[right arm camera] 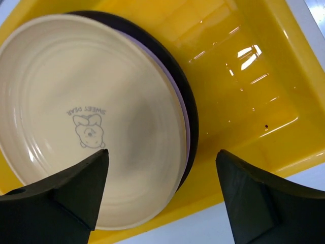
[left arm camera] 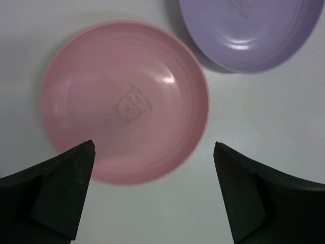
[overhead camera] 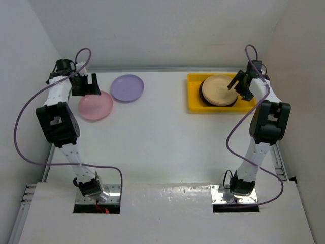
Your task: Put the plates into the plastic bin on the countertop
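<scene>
- On the cream plate [right arm camera: 86, 122] we read "SWEET BEAR" beside a small bear drawing; from the right wrist the print is upside down.
- The pink plate [left arm camera: 124, 101] carries a similar bear drawing at its centre, with lettering too faint for us to read. The print on the purple plate [left arm camera: 249, 30] is cut off by the picture's edge.
- The left arm [overhead camera: 58, 122] rises from its base at 7 o'clock and reaches to the table's 10 o'clock corner, wrist bent downward. The left gripper [left arm camera: 152, 152] hangs over the pink plate, fingers spread wide and holding nothing.
- The right arm [overhead camera: 266, 122] climbs from 5 o'clock toward 1 o'clock. The right gripper [right arm camera: 162, 157] hovers over the yellow bin [right arm camera: 244, 76], fingers wide apart with nothing between them.
- The cream plate lies free on top of a stack inside the bin; under it show a purple edge [right arm camera: 184, 117] and the rim of a dark plate [right arm camera: 192, 109].
- The bin sits at 1 o'clock on the white countertop [overhead camera: 162, 137]. The pink plate lies at 10 o'clock, with the purple plate just beside it at its 2 o'clock.
- The plates are round, shallow and glossy, with concentric ridges. The bin is shiny rectangular plastic with a raised rim. The fingers are dark, matte wedges.
</scene>
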`<state>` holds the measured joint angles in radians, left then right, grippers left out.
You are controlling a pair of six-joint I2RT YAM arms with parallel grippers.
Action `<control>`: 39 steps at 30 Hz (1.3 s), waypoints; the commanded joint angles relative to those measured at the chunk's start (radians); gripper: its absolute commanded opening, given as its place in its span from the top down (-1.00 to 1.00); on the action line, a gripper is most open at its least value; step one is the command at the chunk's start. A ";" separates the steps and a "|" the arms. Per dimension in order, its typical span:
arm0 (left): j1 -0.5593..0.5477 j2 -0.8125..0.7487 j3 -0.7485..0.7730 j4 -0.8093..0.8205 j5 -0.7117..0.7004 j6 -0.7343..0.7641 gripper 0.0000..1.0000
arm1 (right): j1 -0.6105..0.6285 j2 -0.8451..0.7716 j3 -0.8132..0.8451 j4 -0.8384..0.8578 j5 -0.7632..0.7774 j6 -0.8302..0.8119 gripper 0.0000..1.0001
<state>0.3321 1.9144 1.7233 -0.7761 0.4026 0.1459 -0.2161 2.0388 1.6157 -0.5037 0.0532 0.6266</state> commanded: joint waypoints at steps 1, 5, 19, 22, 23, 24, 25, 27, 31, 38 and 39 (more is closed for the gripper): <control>-0.063 0.154 0.132 0.103 0.001 -0.081 -1.00 | 0.030 -0.049 0.038 -0.062 0.066 -0.082 -0.71; -0.151 0.351 0.317 0.156 -0.031 -0.141 -1.00 | 0.063 -0.116 0.018 -0.102 0.128 -0.126 -0.76; -0.239 0.627 0.469 0.310 -0.094 -0.175 -0.29 | 0.158 -0.293 -0.080 -0.117 0.169 -0.166 -0.74; -0.249 0.641 0.458 0.287 -0.036 -0.161 0.18 | 0.167 -0.287 -0.042 -0.131 0.175 -0.162 -0.71; -0.249 0.641 0.458 0.275 -0.018 -0.161 0.59 | 0.172 -0.279 -0.034 -0.133 0.178 -0.177 -0.71; -0.249 0.631 0.447 0.275 0.013 -0.161 0.81 | 0.205 -0.278 -0.014 -0.131 0.186 -0.198 -0.71; -0.249 0.620 0.447 0.275 0.024 -0.176 1.00 | 0.208 -0.276 0.005 -0.134 0.212 -0.212 -0.71; -0.258 0.591 0.447 0.275 0.076 -0.186 1.00 | 0.320 -0.243 0.053 -0.148 0.230 -0.260 -0.71; -0.332 0.476 0.427 0.262 0.159 -0.175 1.00 | 0.485 -0.126 0.182 -0.168 0.107 -0.291 -0.71; -0.424 0.276 0.426 0.102 0.194 -0.100 1.00 | 0.639 0.052 0.400 -0.121 -0.093 -0.176 -0.71; -0.433 0.267 0.426 0.086 0.215 -0.100 1.00 | 0.643 0.052 0.383 -0.108 -0.096 -0.157 -0.71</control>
<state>-0.0841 2.2894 2.1124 -0.6178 0.5308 0.0216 0.4393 2.0804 1.9827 -0.6449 0.0231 0.4034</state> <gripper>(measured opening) 0.003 0.854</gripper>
